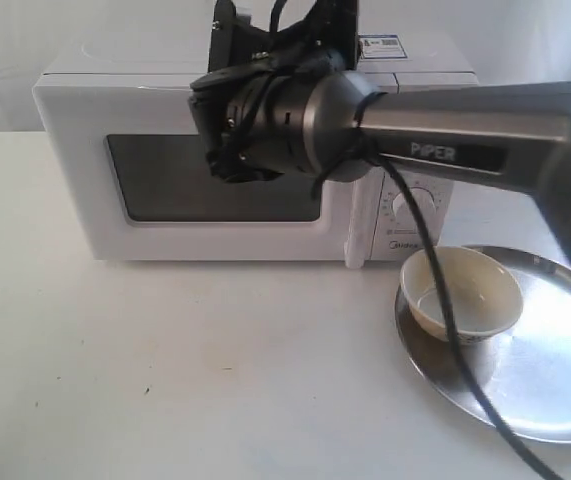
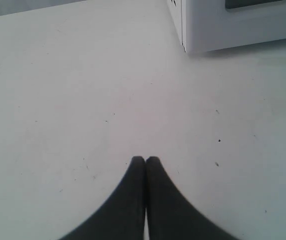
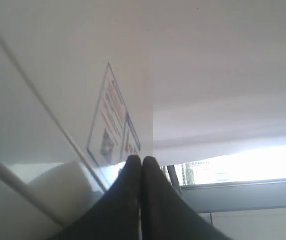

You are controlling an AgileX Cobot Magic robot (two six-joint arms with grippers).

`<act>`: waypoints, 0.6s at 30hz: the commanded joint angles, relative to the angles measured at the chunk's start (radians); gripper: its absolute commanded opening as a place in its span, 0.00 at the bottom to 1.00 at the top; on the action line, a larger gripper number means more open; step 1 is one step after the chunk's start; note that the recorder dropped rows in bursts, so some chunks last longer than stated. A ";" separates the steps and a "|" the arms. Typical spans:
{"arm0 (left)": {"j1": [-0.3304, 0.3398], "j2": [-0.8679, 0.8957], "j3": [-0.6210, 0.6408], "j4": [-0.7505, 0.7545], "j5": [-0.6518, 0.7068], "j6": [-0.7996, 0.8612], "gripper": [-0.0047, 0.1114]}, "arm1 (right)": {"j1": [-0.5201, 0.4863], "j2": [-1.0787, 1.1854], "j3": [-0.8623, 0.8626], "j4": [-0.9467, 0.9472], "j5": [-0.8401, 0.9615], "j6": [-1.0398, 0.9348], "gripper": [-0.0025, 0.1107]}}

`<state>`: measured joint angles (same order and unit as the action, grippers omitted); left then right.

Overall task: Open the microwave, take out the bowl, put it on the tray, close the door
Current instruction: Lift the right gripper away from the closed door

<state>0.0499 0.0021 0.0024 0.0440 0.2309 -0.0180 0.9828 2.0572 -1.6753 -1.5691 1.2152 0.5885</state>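
The white microwave [image 1: 75,110] stands at the back of the table with its door [image 1: 215,238] shut and the bar handle [image 1: 357,235] flush. To its right, the cream bowl [image 1: 462,290] sits upright on the left part of the silver tray [image 1: 555,380]. My right arm reaches across in front of the microwave's upper half. Its gripper [image 3: 141,159] is shut on nothing, close over the microwave's top [image 3: 57,75] beside a sticker [image 3: 111,120]. The left gripper [image 2: 145,159] is shut and empty above bare table, with a microwave corner [image 2: 218,25] ahead of it.
The right arm's black cable [image 1: 445,300] hangs down across the bowl and the tray. Two dials [image 1: 415,205] are partly hidden behind the arm. White table [image 1: 165,370] lies in front of the microwave.
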 commanded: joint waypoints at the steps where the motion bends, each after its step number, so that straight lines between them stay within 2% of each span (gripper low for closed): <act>1: -0.004 -0.002 -0.002 -0.006 0.002 -0.004 0.04 | 0.041 -0.155 0.118 -0.076 0.006 0.144 0.02; 6: -0.004 -0.002 -0.002 -0.006 0.002 -0.004 0.04 | 0.154 -0.366 0.294 -0.076 -0.026 0.258 0.02; 12: -0.004 -0.002 -0.002 -0.006 0.002 -0.004 0.04 | 0.338 -0.651 0.571 -0.038 -0.099 0.444 0.02; 14: -0.004 -0.002 -0.002 -0.006 0.002 -0.004 0.04 | 0.414 -0.775 0.728 -0.038 -0.088 0.525 0.02; 16: -0.004 -0.002 -0.002 -0.006 0.002 -0.004 0.04 | 0.481 -0.895 0.904 -0.023 0.004 0.631 0.02; 17: -0.004 -0.002 -0.002 -0.006 0.002 -0.004 0.04 | 0.525 -0.973 1.027 -0.016 0.006 0.773 0.02; 18: -0.004 -0.002 -0.002 -0.006 0.002 -0.004 0.04 | 0.542 -1.002 1.073 -0.008 0.006 0.843 0.02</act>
<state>0.0499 0.0021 0.0024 0.0440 0.2309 -0.0180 1.4772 1.1508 -0.7417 -1.5938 1.1868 1.2574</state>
